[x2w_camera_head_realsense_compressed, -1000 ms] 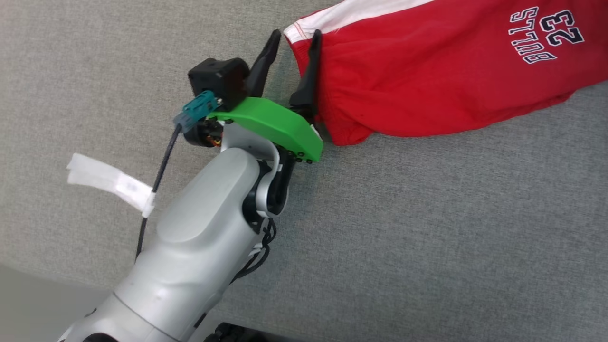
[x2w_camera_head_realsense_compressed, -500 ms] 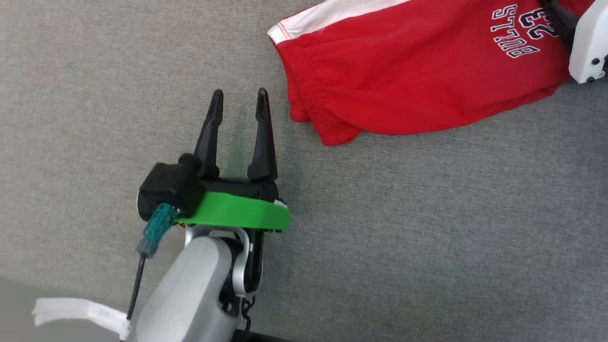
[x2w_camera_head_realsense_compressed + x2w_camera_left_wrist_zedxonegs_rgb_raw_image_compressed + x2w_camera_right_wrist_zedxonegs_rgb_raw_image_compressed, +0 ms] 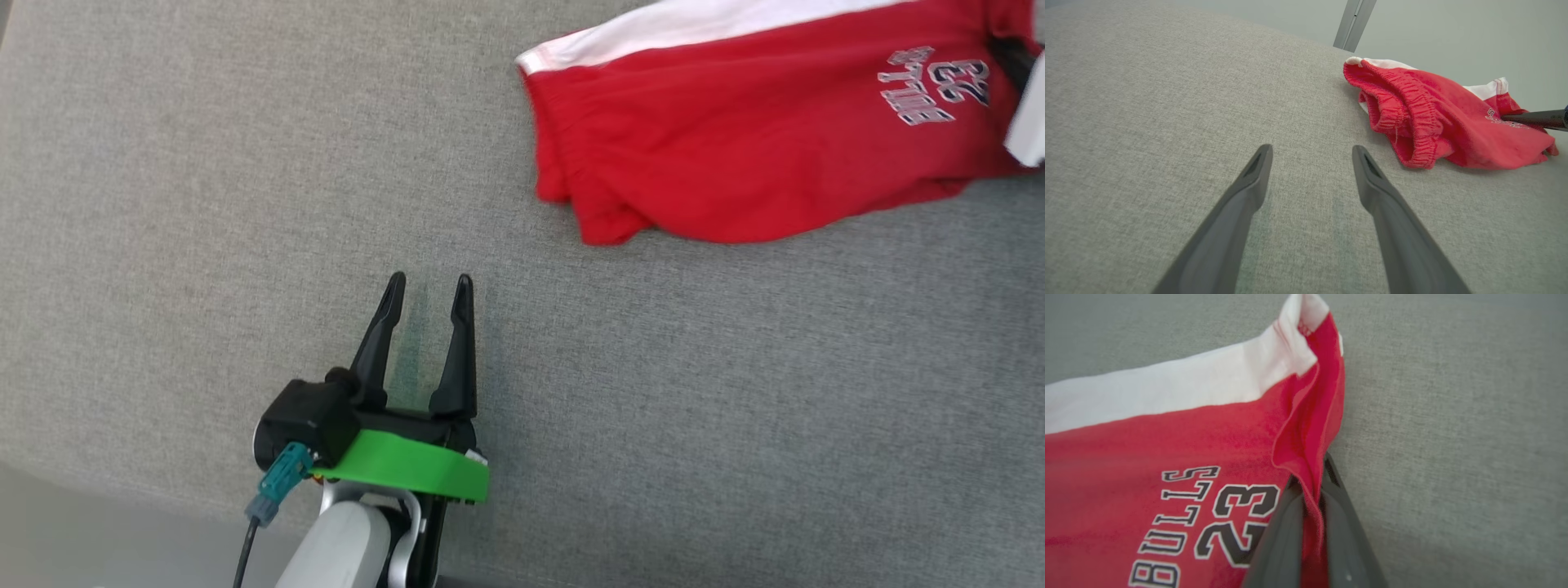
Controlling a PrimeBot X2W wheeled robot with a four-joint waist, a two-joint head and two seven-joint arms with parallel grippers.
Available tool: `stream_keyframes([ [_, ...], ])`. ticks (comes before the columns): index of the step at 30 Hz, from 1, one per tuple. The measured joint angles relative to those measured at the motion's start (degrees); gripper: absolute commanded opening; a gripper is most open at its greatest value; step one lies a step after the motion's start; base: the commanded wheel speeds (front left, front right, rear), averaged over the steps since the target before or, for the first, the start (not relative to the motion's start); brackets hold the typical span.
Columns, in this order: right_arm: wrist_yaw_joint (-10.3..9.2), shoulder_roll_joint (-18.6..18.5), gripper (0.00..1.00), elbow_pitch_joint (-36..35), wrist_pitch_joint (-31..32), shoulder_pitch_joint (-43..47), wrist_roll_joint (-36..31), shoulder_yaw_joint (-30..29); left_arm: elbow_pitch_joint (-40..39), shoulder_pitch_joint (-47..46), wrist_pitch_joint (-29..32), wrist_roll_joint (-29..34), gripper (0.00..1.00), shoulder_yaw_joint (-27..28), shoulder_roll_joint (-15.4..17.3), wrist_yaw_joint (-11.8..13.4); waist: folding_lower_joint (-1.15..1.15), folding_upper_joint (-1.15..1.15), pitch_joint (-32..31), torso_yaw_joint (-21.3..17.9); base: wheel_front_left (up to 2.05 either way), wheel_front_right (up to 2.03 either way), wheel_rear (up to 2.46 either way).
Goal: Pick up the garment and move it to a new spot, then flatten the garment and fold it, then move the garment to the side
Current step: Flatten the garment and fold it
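The garment [image 3: 735,147] is a pair of red shorts with a white side stripe and "BULLS 23" print, lying at the upper right of the grey surface. My left gripper [image 3: 430,282] stands open and holds nothing, well short of the elastic waistband end [image 3: 1412,118], with bare cloth between its fingers [image 3: 1310,149]. In the right wrist view my right gripper [image 3: 1312,473] is shut on a raised fold of the garment's [image 3: 1167,449] red hem beside the print. One of its dark fingers [image 3: 1535,119] reaches onto the garment from the right.
A grey fabric-covered surface [image 3: 694,392] spreads under everything. Its edge and a pale floor strip [image 3: 82,531] show at the lower left of the head view. A grey upright post [image 3: 1353,22] stands beyond the far edge. My right arm's white housing [image 3: 1029,122] sits at the right border.
My left gripper has drawn back from the garment's waistband corner and stays open. My right gripper has come onto the printed end and shut on a fold of it. The head camera has shifted.
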Motion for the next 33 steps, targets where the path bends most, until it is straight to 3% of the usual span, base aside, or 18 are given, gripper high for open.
stream_keyframes([
  [6, -0.08, -7.0, 0.00, -1.4, 3.0, 2.4, -2.8, -11.5, 1.4, 3.4, 0.0, 1.6, 1.00, 2.0, 0.0, -2.8, 0.00, 0.00, -3.2, -0.9, 0.00, 0.00, 0.00],
  [9, -0.10, -8.1, 0.00, -4.1, 4.7, 3.6, -4.1, -13.3, 1.9, 4.7, 0.0, 1.4, 1.00, 2.8, 0.0, -3.2, 0.00, 0.00, -4.5, -0.9, 0.00, 0.00, 0.00],
  [12, -0.09, -5.5, 0.00, -8.4, 5.5, 3.6, -3.7, -11.7, 1.9, 5.8, 0.0, 1.1, 1.00, 3.1, 0.0, -3.1, 0.00, 0.00, -5.7, -0.8, 0.00, 0.00, 0.00],
  [15, -0.09, 0.6, 0.00, -12.9, 6.1, 3.7, -3.2, -5.1, 3.0, 6.7, 0.0, 0.3, 1.00, 1.3, 0.0, -3.2, 0.00, 0.00, -6.8, -0.7, 0.00, 0.00, 0.00],
  [21, -0.09, 10.1, 0.00, -9.3, 3.4, 3.0, -6.8, 0.2, 5.1, 6.2, 0.0, -0.4, 1.00, -0.5, 0.0, -3.4, 0.00, 0.00, -7.2, -0.1, 0.00, 0.00, 0.00],
  [33, -0.09, 15.7, 0.00, 2.1, -1.8, -0.4, -13.4, -0.9, 7.4, 6.9, 0.0, -2.0, 1.00, -1.4, 0.0, -2.7, 0.00, 0.00, -8.4, 3.6, 0.00, 0.00, 0.00],
])
